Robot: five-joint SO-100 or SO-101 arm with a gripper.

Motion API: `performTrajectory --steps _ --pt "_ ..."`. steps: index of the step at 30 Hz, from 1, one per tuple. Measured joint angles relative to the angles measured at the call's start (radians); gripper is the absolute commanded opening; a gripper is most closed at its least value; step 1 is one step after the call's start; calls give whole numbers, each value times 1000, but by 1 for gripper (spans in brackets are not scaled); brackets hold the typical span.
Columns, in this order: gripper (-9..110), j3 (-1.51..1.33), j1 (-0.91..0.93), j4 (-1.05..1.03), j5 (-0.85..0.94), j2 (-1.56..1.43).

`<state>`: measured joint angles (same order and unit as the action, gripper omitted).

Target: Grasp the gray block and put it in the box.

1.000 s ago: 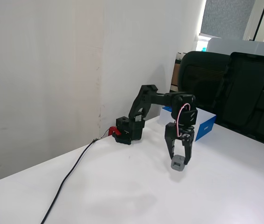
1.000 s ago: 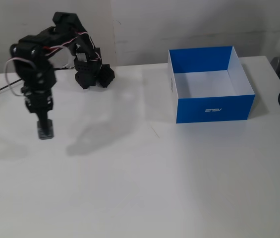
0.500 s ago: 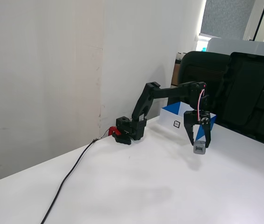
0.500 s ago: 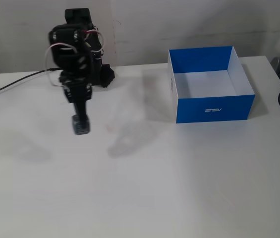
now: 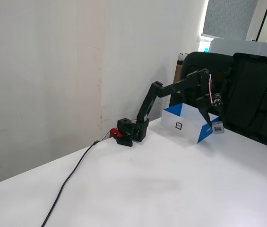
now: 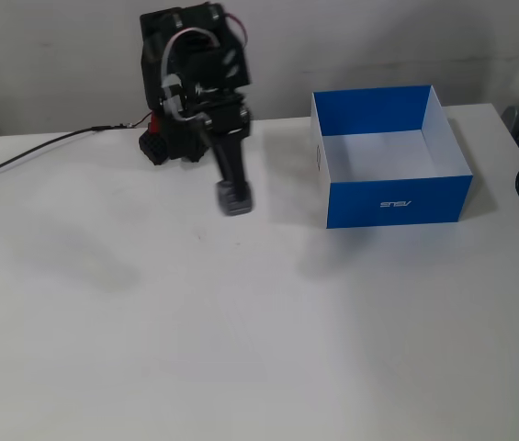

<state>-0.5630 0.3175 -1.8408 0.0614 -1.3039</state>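
Gray block (image 6: 234, 197) pinched in the hand (image 6: 233, 195), lifted clear of the tabletop (image 6: 241, 331) | arm has swung from far left toward the blue box (image 6: 397, 197) within a second | block now near its left wall, not over it | carry underway, release pending

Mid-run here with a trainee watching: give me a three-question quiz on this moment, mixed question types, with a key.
1. True or false: the gray block already lies inside the box.
2. Multiple choice: the gripper is (A) open and empty, (B) shut on the gray block, (C) out of view.
3. Short answer: in the fixed view looking down at the table, on which side of the gripper does the box stand?

Key:
1. False. The block hangs in the gripper above the table, outside the box.
2. B.
3. To the right; its white inside is empty.
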Motion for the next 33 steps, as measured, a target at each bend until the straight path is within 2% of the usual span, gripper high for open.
performTrajectory --steps 14,26,33 --pt "0 158 302 0 -216 -25" --pt "0 176 621 0 -219 -25" --pt "0 72 802 0 -117 -26"
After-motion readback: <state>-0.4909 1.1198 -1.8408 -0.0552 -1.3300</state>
